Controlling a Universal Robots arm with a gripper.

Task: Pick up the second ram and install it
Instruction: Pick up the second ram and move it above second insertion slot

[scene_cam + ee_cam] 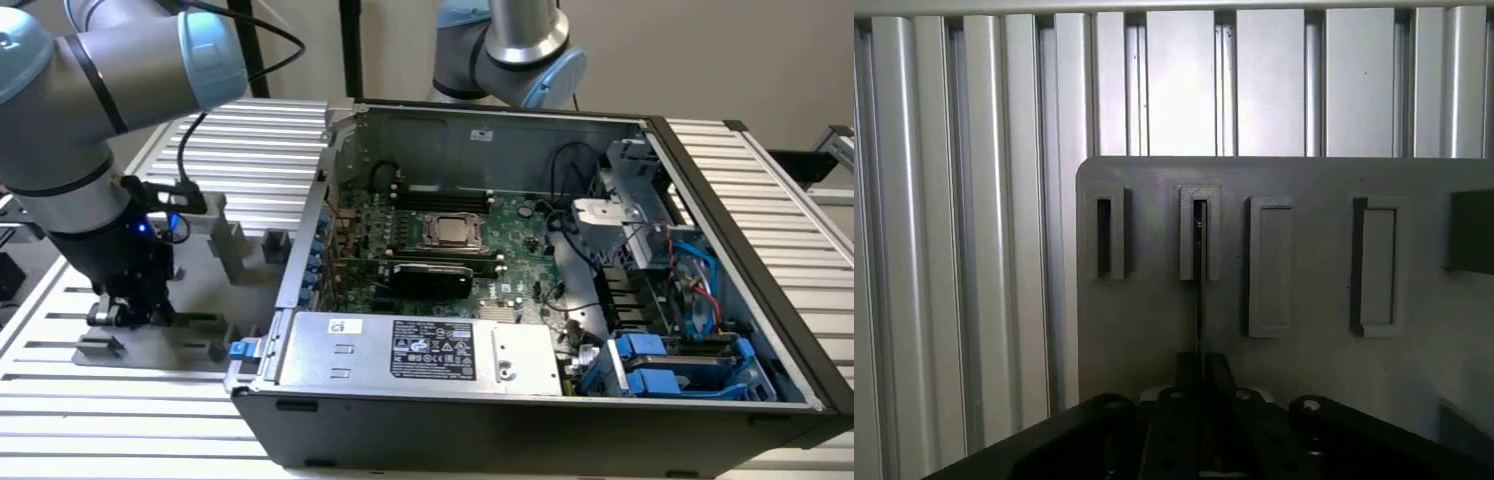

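Step in hand: pick-up. The tool [1199,372] is at the grey holder plate [1139,330] on the desk [274,125]. It is closed on the second ram [1198,300], which stands edge-on in a slot [1199,235] of that plate. Judgement: removal calls for a straight pull along the slot. The open computer case [747,250], beside the plate, holds the motherboard [514,235].
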